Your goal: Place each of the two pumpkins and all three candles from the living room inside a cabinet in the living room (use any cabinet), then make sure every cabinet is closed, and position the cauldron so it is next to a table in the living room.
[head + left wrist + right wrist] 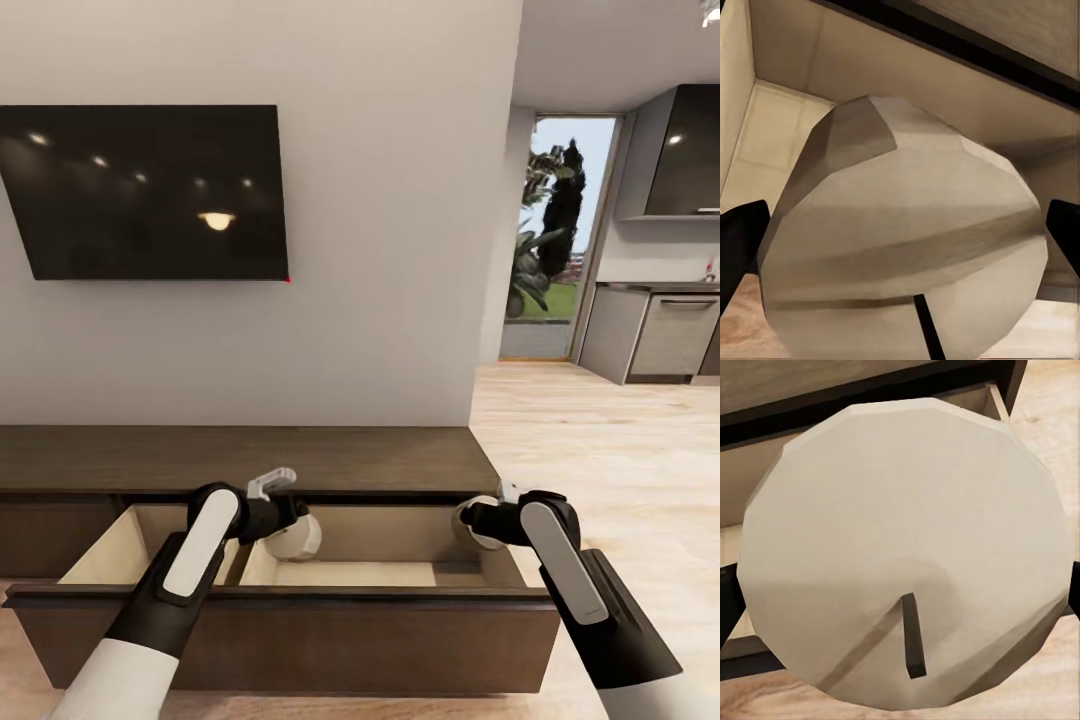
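Observation:
The long dark-brown cabinet (240, 460) stands against the wall below me, and its wide drawer (290, 625) is pulled out, showing pale beige compartments. My left gripper (283, 522) is shut on a grey-beige candle (299, 541) held over the drawer's right compartment. The left wrist view shows this candle (907, 247) up close, with a dark finger (739, 251) at its side. My right gripper (482, 521) is shut on another candle (470, 532) at the drawer's right end. The right wrist view looks onto that candle's round top (907, 540) and its dark wick (912, 634).
A black TV (150, 190) hangs on the wall above the cabinet. To the right, light wood floor (600, 450) runs to a glass door (555, 240) and grey kitchen cupboards (660, 335).

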Robot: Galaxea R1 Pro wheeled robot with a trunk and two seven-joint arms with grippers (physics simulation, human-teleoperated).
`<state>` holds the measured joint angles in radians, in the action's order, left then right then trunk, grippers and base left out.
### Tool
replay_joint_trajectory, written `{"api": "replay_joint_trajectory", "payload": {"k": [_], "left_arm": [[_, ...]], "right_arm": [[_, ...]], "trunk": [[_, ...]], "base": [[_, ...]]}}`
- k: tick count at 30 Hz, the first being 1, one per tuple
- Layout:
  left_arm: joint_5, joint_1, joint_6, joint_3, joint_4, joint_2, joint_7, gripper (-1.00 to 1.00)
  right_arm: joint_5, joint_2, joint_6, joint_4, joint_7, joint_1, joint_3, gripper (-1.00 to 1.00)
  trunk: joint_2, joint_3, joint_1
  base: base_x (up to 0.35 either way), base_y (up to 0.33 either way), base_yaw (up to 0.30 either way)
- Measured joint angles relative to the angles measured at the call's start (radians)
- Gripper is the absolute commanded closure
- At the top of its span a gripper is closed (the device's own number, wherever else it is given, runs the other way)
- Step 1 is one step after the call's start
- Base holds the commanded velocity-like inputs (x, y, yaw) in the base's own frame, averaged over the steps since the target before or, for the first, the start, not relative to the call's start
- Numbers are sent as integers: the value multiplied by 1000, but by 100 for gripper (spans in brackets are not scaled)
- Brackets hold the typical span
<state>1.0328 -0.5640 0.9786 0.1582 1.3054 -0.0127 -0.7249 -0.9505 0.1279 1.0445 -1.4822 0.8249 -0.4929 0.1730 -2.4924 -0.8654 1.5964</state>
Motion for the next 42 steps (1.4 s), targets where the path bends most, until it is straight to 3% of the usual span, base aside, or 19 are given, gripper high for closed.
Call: {"api": "replay_joint_trajectory", "payload": {"k": [4, 6, 9, 14, 42], "left_arm": [[2, -1, -4, 7, -29, -35, -2, 100], [-16, -1, -2, 8, -34, -40, -3, 100], [-38, 0, -1, 8, -34, -39, 3, 100], [-44, 0, 0, 9, -33, -42, 9, 100], [-45, 0, 2, 10, -29, -43, 20, 100]], "right_arm": [[-1, -3, -1, 3, 2, 0, 2, 100], [2, -4, -2, 5, 2, 0, 3, 100], [3, -6, -4, 10, 2, -1, 4, 100], [1, -8, -7, 10, 1, -1, 5, 100], [6, -11, -11, 8, -6, -2, 5, 100]], "trunk": [[0, 0, 0], [0, 0, 0], [0, 0, 0], [0, 0, 0], [0, 0, 0]], "base": [[0, 0, 0], [0, 0, 0], [0, 0, 0], [88, -25, 0], [89, -16, 0]]}}
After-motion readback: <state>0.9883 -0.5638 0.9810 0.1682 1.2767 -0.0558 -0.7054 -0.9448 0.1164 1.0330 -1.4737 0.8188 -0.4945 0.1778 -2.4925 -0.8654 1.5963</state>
